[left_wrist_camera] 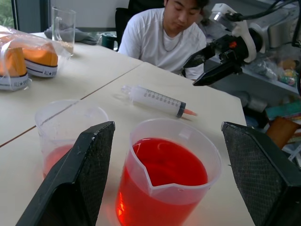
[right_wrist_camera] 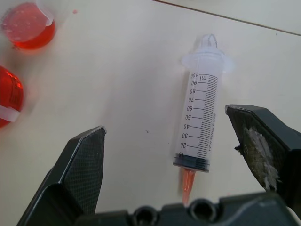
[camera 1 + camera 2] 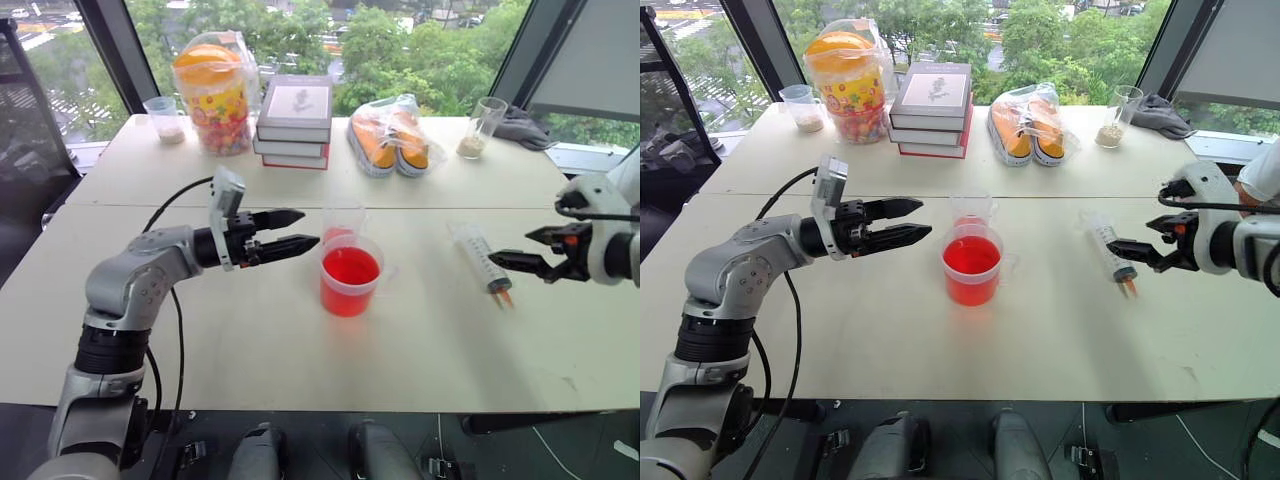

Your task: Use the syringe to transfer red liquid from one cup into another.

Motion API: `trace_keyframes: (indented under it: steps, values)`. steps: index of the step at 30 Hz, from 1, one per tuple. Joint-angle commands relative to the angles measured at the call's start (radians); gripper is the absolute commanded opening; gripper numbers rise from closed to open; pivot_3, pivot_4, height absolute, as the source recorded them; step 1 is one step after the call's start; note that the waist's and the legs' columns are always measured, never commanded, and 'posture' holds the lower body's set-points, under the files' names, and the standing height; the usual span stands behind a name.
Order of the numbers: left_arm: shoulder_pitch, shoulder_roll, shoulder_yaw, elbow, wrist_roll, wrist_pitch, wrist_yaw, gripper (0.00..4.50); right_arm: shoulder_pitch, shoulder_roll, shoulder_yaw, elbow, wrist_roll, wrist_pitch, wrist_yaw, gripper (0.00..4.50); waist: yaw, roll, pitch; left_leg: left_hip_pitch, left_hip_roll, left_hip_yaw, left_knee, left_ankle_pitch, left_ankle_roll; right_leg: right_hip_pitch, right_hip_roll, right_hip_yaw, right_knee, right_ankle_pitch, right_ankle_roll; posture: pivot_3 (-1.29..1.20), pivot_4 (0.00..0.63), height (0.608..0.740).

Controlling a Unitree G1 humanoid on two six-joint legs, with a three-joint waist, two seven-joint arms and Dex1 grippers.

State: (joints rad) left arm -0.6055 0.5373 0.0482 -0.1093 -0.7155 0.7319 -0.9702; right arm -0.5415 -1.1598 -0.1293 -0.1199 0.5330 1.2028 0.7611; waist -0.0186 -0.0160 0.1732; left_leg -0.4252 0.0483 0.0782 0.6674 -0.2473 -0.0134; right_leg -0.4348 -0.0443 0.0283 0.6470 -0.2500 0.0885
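Both sets of jaws stood apart and empty as I watched: my right gripper [image 3: 528,252] hung nearest the syringe [image 3: 478,259], which lay on the counter [image 3: 250,350] at its nine o'clock, barrel running twelve-to-six, orange tip toward me.

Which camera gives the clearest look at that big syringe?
The right wrist view: the syringe lies close between open fingers, its scale markings readable. The head views show it small on the table; the left wrist view shows it sideways behind the cups.
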Motion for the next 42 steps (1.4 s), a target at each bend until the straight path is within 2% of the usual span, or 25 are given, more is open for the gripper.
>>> trace_keyframes:
  steps: [1, 5, 9, 13, 16, 20, 21, 23, 27, 28, 35, 38, 42]
  values:
    - [-0.022, -0.007, -0.003, -0.008, 0.008, -0.027, -0.008, 3.75, -0.129, -0.007, 0.13, 0.122, -0.068, -0.009, 0.04, 4.47, 0.001, 0.0, 0.0, 0.0, 0.0, 0.0, 0.0, 0.0, 0.0, 0.0, 0.0, 0.0, 0.0, 0.0, 0.0, 0.0, 0.15, 0.74]
    - [-0.027, -0.019, -0.003, -0.004, 0.014, -0.035, -0.006, 3.75, -0.339, 0.067, 0.35, 0.415, -0.207, -0.091, 0.129, 4.47, 0.002, 0.0, 0.0, -0.001, 0.0, 0.001, 0.0, 0.0, 0.0, -0.001, 0.0, 0.0, -0.001, 0.0, 0.0, 0.0, 0.15, 0.74]
    - [-0.014, -0.022, -0.003, -0.021, 0.018, -0.039, 0.005, 3.75, -0.513, 0.181, 0.514, 0.765, -0.392, -0.27, 0.2, 4.47, -0.001, 0.0, 0.0, -0.001, 0.0, 0.001, -0.001, 0.0, 0.0, -0.001, 0.0, 0.0, -0.001, 0.001, 0.002, 0.0, 0.15, 0.74]
    - [0.014, -0.019, 0.003, -0.056, 0.009, -0.031, 0.025, 3.75, -0.616, 0.284, 0.552, 1.041, -0.502, -0.415, 0.21, 4.47, 0.0, 0.0, 0.0, -0.002, 0.0, 0.001, -0.002, 0.0, 0.0, -0.003, 0.0, 0.0, 0.0, 0.002, 0.003, 0.0, 0.15, 0.74]
    - [0.035, -0.013, 0.004, -0.078, 0.014, -0.03, 0.045, 3.75, -0.661, 0.351, 0.531, 1.202, -0.553, -0.497, 0.169, 4.47, 0.001, 0.0, 0.0, -0.002, 0.0, 0.001, -0.002, 0.0, 0.0, -0.003, 0.0, 0.0, 0.0, 0.002, 0.003, 0.0, 0.15, 0.74]
    - [0.05, -0.006, 0.012, -0.099, 0.006, -0.029, 0.061, 3.75, -0.695, 0.405, 0.494, 1.318, -0.588, -0.548, 0.154, 4.47, 0.002, 0.0, 0.0, -0.002, 0.0, 0.002, -0.002, 0.0, 0.0, -0.003, 0.0, 0.0, 0.001, 0.002, 0.003, 0.0, 0.15, 0.74]
    - [0.054, -0.004, 0.013, -0.103, 0.007, -0.03, 0.065, 3.75, -0.7, 0.416, 0.488, 1.334, -0.598, -0.557, 0.151, 4.24, 0.001, 0.0, 0.0, -0.002, 0.0, 0.002, -0.002, 0.0, 0.0, -0.003, 0.0, 0.0, 0.001, 0.002, 0.003, 0.0, 0.15, 0.74]
    - [0.057, -0.002, 0.015, -0.109, 0.005, -0.029, 0.072, 3.75, -0.709, 0.433, 0.477, 1.355, -0.611, -0.572, 0.153, 3.7, 0.0, 0.0, 0.0, -0.002, 0.0, 0.002, -0.002, 0.0, 0.0, -0.002, 0.0, 0.0, 0.001, 0.002, 0.003, 0.0, 0.15, 0.74]
    - [0.059, 0.001, 0.015, -0.12, 0.001, -0.027, 0.081, 3.75, -0.725, 0.452, 0.455, 1.378, -0.638, -0.583, 0.156, 1.62, -0.002, 0.0, 0.0, -0.001, 0.0, 0.002, -0.002, 0.0, 0.0, -0.002, 0.0, 0.0, 0.002, 0.002, 0.003, 0.0, 0.15, 0.74]
    - [0.059, 0.001, 0.015, -0.122, 0.001, -0.028, 0.082, 3.75, -0.729, 0.456, 0.449, 1.38, -0.644, -0.584, 0.157, 1.37, -0.003, 0.001, 0.0, -0.001, 0.0, 0.002, -0.002, 0.0, 0.0, -0.002, 0.0, 0.0, 0.002, 0.002, 0.003, 0.0, 0.15, 0.74]
    - [0.041, 0.007, 0.015, -0.116, -0.002, -0.024, 0.082, 3.75, -0.76, 0.432, 0.372, 1.334, -0.648, -0.606, 0.108, 1.35, -0.002, 0.001, 0.0, -0.001, 0.0, 0.002, -0.002, 0.0, 0.0, -0.002, 0.0, 0.0, 0.002, 0.002, 0.003, 0.0, 0.15, 0.74]
    - [0.014, 0.019, 0.028, -0.099, -0.001, -0.022, 0.085, 3.75, -0.748, 0.386, 0.222, 1.094, -0.521, -0.665, 0.184, 1.35, -0.001, 0.004, 0.002, -0.002, 0.0, 0.002, -0.002, 0.0, 0.0, -0.003, 0.0, 0.0, 0.002, 0.002, 0.003, 0.0, 0.15, 0.74]
    - [-0.018, 0.031, 0.042, -0.072, -0.016, -0.011, 0.071, 3.75, -0.595, 0.409, 0.018, 0.64, -0.323, -0.66, 0.195, 1.35, 0.001, 0.006, 0.003, -0.002, 0.001, 0.001, -0.003, 0.0, 0.0, -0.004, 0.001, 0.0, 0.003, 0.002, 0.004, 0.0, 0.15, 0.74]
